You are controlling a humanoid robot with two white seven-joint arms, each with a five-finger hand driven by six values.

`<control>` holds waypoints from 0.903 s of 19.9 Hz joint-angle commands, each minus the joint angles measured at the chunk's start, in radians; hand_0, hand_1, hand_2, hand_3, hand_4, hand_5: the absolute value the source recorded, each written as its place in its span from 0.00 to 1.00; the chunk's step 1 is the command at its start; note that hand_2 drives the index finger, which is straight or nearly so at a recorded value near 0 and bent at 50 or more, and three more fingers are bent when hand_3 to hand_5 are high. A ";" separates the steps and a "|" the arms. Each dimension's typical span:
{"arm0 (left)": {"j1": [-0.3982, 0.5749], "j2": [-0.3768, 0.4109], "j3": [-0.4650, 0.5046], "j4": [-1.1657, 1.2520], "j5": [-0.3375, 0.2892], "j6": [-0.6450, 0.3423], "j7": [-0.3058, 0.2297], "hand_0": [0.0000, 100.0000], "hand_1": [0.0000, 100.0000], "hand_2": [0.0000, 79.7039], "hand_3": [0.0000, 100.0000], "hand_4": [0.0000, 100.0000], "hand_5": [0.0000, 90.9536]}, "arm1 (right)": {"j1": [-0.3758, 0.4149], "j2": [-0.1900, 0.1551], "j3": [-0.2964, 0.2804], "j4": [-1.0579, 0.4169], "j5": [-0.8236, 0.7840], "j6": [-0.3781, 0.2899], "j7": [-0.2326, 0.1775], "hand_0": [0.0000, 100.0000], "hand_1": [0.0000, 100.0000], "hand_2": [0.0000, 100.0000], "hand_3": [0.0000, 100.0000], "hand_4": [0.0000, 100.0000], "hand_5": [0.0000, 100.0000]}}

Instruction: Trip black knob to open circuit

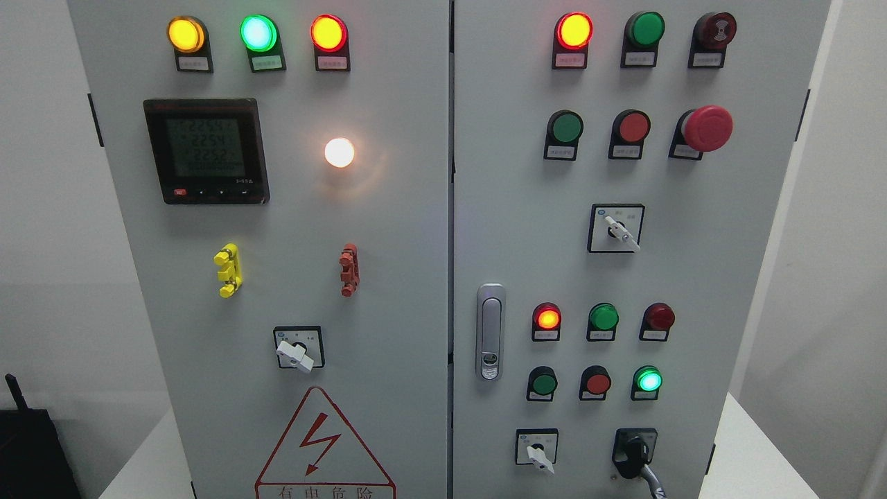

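No robot hand visible; black knob [633,452] on cabinet [485,208] lower right.

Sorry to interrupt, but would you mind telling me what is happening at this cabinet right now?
Nothing is being handled yet: neither robot hand is in view. The head camera faces a grey electrical cabinet with several indicator lamps lit. The black knob that is to be tripped sits at the lower right of the right door, untouched, beside a white selector switch.

Electrical test lab: grey control cabinet [388,229] with indicator lamps [256,33]
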 commanded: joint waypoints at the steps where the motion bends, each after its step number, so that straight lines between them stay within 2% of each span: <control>1: -0.004 -0.002 0.001 0.000 0.002 -0.001 0.000 0.12 0.39 0.00 0.00 0.00 0.00 | -0.013 -0.003 0.002 -0.043 0.000 -0.026 0.027 0.99 0.84 0.00 1.00 0.97 0.96; 18: -0.002 -0.002 0.001 0.000 0.002 -0.001 0.000 0.12 0.39 0.00 0.00 0.00 0.00 | 0.010 -0.023 -0.022 -0.020 0.000 -0.026 0.027 1.00 0.85 0.00 1.00 0.97 0.96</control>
